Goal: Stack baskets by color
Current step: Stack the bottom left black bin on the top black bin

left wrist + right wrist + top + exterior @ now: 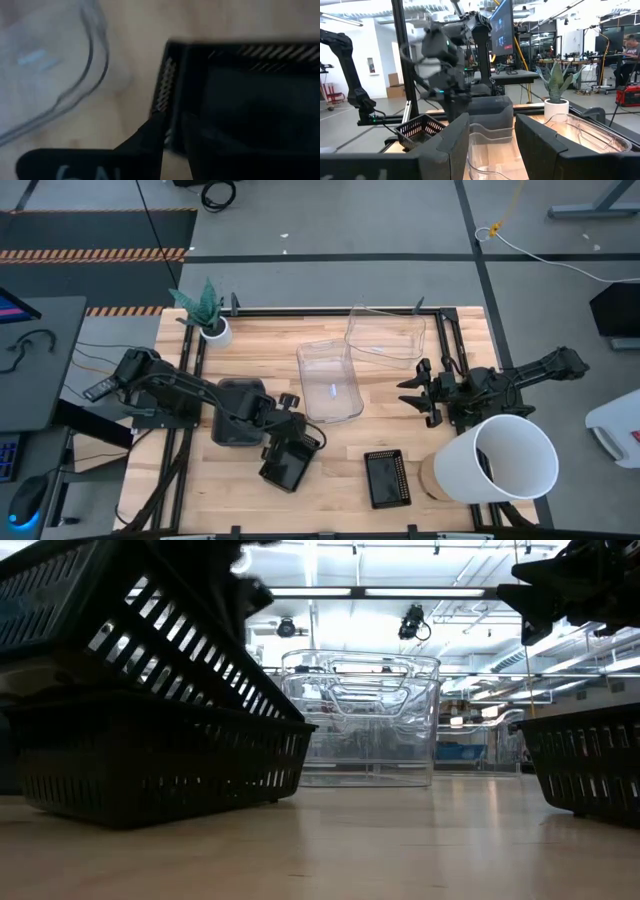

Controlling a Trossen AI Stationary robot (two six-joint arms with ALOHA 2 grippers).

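A black perforated basket lies tilted in a second black basket, which stands on the table. Its right end is low on the lower basket's rim and its left end is raised. From above the pair sits near the table's front. My left gripper is open at the tilted basket's low end. One finger is outside the end wall and the other inside. My right gripper waits open at the table's right, holding nothing. My left gripper stands astride the tilted basket's end wall, slanting down from the table's left. The outer finger is close beside the wall. The inner one is dark against the dark basket, so I cannot tell whether either touches it.
A smoky grey basket stands under the left arm. Two clear baskets are at the middle and far side. Another black tray lies near the front, beside a big white bucket. A potted plant stands far left.
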